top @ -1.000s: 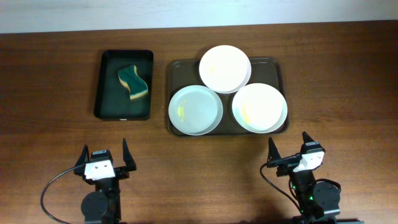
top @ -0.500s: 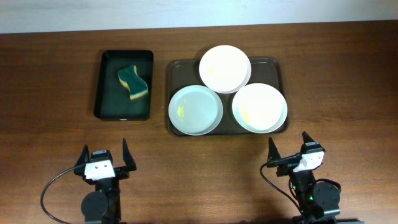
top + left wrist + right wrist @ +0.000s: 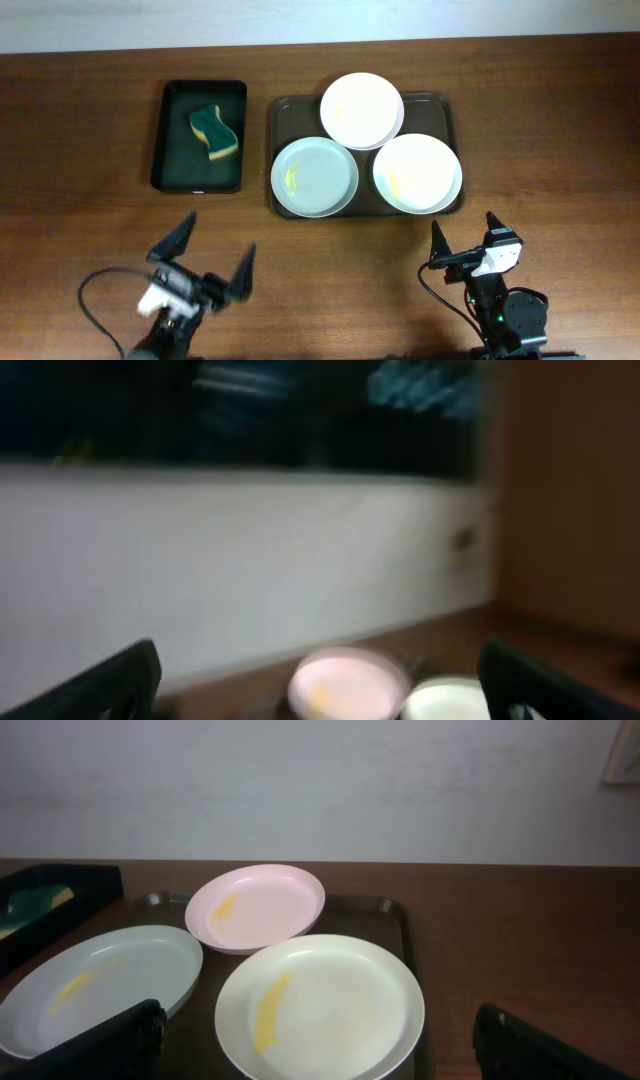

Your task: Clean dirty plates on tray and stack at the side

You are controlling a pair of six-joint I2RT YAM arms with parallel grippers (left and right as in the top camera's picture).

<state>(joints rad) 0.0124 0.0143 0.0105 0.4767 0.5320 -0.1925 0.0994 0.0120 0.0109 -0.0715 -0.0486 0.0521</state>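
Three plates lie on the dark tray [image 3: 286, 106]: one at the back [image 3: 362, 110], one front left [image 3: 314, 176] and one front right [image 3: 418, 172], with yellow smears on the front two. My left gripper [image 3: 221, 233] is open and empty, turned toward the right, near the table's front left. My right gripper [image 3: 463, 222] is open and empty, just in front of the tray. The right wrist view shows a pinkish plate [image 3: 262, 905], a pale grey plate [image 3: 100, 982] and a cream plate [image 3: 325, 1005], each with a yellow smear. The left wrist view is blurred, with two plates [image 3: 345, 682] low in it.
A smaller black tray [image 3: 160, 150] at the back left holds a green and yellow sponge [image 3: 215, 132]. It also shows at the left edge of the right wrist view [image 3: 40, 885]. A white wall runs behind the table.
My left gripper has swung to the right and tilted. The right arm and the plates have not moved.
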